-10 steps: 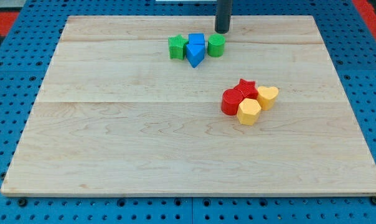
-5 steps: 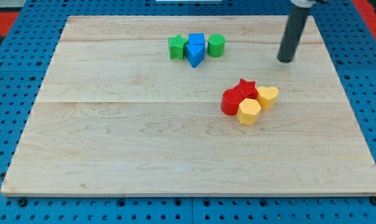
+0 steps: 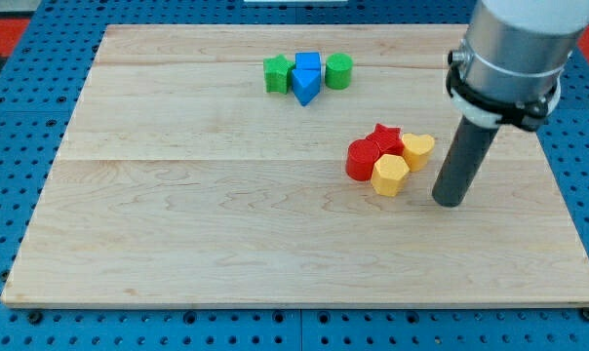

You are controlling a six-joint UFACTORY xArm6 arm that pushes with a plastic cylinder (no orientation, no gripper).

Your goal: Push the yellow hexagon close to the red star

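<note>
Rod, no claw fitted, nothing grasped: my tip on wooden board, near yellow hexagon at its right. Hexagon touching red cylinder and red star; yellow heart alongside. Farther: green star, blue blocks, green cylinder.

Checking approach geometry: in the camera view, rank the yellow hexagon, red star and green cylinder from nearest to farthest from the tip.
From my tip:
1. Yellow hexagon, just to the view's left.
2. Red star, up-left, behind the hexagon.
3. Green cylinder, near the view's top.
</note>
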